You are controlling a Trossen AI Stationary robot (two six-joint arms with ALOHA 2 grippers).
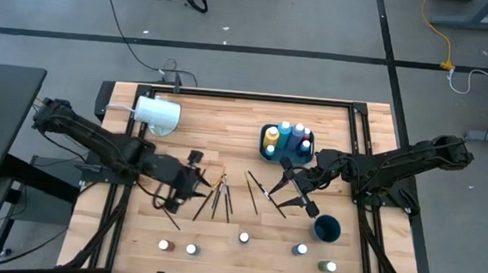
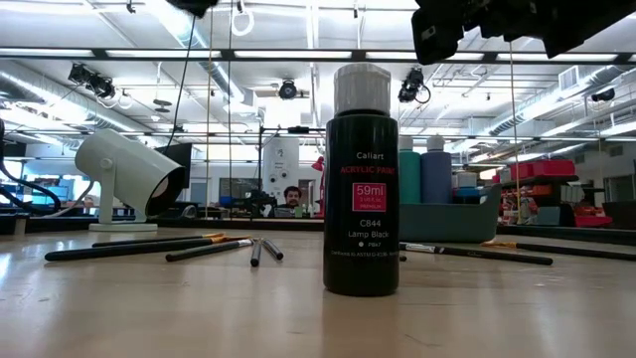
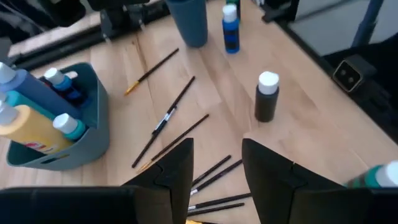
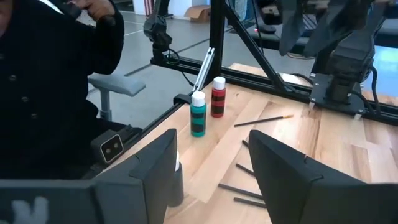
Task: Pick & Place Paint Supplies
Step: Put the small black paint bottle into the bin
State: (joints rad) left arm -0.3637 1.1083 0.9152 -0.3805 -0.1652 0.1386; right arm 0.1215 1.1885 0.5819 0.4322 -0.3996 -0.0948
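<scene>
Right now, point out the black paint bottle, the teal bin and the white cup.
black paint bottle (image 2: pixel 362 214), low view, on its label.
teal bin (image 3: pixel 93 127), left wrist view, on its outer wall.
white cup (image 1: pixel 157 116), high view, on its side.

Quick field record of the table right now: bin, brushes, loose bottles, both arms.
bin: blue bin at the table's far right, with tall yellow and blue bottles inside
brushes: brushes scattered mid-table
loose bottles: small bottles in a row along the near edge; black bottle upright
cups: white cup on its side, far left; dark blue cup near right
left gripper: jaws apart, empty, by the brushes
right gripper: jaws open, empty, near the bin
</scene>
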